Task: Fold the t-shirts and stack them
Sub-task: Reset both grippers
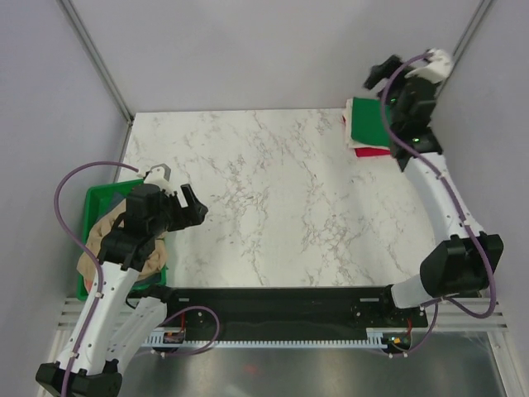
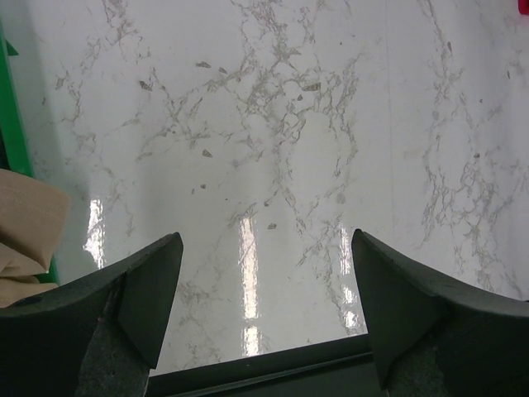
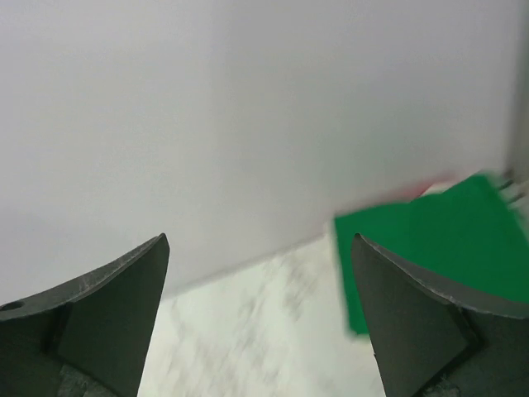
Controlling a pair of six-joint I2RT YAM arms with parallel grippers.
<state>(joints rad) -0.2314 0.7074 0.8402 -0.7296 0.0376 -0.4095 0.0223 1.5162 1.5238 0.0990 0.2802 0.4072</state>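
A folded bright green t-shirt (image 1: 368,122) lies on top of a stack at the table's far right corner, with a cream-white layer and a red t-shirt (image 1: 369,152) under it. It also shows blurred in the right wrist view (image 3: 430,240). A crumpled tan t-shirt (image 1: 106,240) sits in the green bin at the left, and its edge shows in the left wrist view (image 2: 25,227). My left gripper (image 1: 192,207) is open and empty above the table's left edge. My right gripper (image 1: 380,74) is open and empty, raised above the stack.
A rigid green plastic bin (image 1: 92,198) stands on the table's left front corner. Grey walls close in the back and sides. The marble table (image 1: 273,198) has a black front rail (image 1: 281,296).
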